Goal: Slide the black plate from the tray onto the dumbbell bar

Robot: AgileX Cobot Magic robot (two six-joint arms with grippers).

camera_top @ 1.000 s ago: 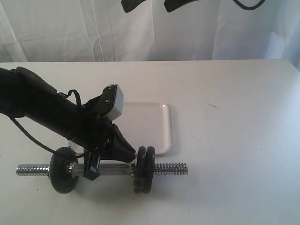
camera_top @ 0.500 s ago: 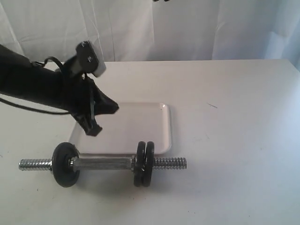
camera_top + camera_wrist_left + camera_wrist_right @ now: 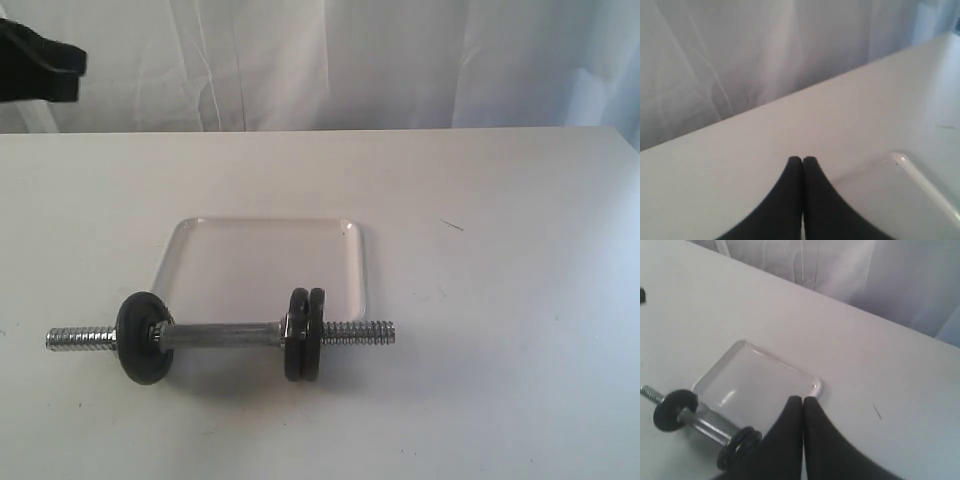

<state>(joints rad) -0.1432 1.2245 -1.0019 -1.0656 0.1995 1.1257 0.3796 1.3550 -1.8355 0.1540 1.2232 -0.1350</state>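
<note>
The dumbbell bar [image 3: 225, 335] lies on the table just in front of the tray [image 3: 200, 240], which holds nothing. One black plate [image 3: 143, 337] sits threaded on the bar near its left end. Two more black plates [image 3: 304, 335] stand together on the right part. My left gripper [image 3: 802, 159] is shut and empty, raised above the table away from the tray. Only a dark part of the left arm [image 3: 35, 65] shows at the exterior view's top left. My right gripper [image 3: 802, 399] is shut and empty, high above the tray [image 3: 760, 375] and bar [image 3: 702, 422].
White table [image 3: 500, 300] with a white curtain [image 3: 350, 60] behind it. A small dark mark [image 3: 452, 225] lies on the table right of the tray.
My left arm has let go of the bar and pulled away up and to the left, out to the frame's corner. The bar with its plates stays on the table, shifted slightly.
</note>
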